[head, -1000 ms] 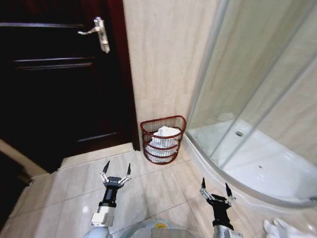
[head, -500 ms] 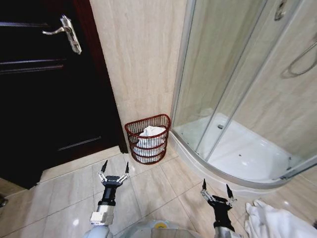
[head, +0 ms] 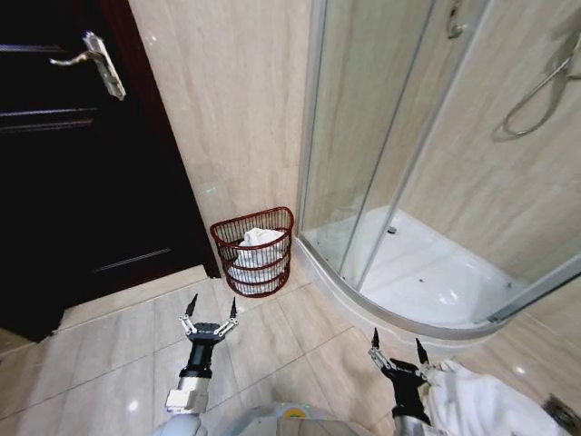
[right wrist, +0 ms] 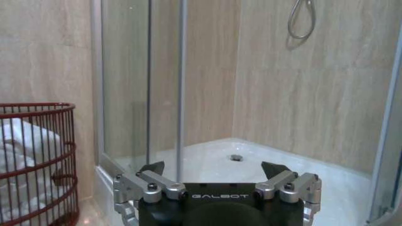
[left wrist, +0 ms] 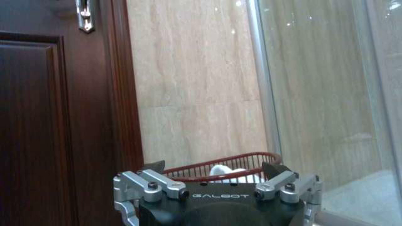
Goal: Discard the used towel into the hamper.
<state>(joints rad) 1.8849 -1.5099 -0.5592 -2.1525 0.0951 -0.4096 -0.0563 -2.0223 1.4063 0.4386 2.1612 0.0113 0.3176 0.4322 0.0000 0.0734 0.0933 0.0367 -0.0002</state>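
The hamper (head: 255, 251) stands on the floor (head: 109, 363) by the wall, between the door (head: 73, 163) and the shower (head: 427, 263), with white towels (head: 257, 240) inside. The left hand (head: 210, 312) and right hand (head: 398, 352) hang spread wide and hold nothing. Another white towel (head: 481, 404) lies just beside the right hand.

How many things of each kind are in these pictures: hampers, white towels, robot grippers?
Hamper: 1
White towels: 2, one bundle inside the hamper and one on the floor beside the right gripper
Grippers: 2, left gripper and right gripper, both open and empty
Total: 5
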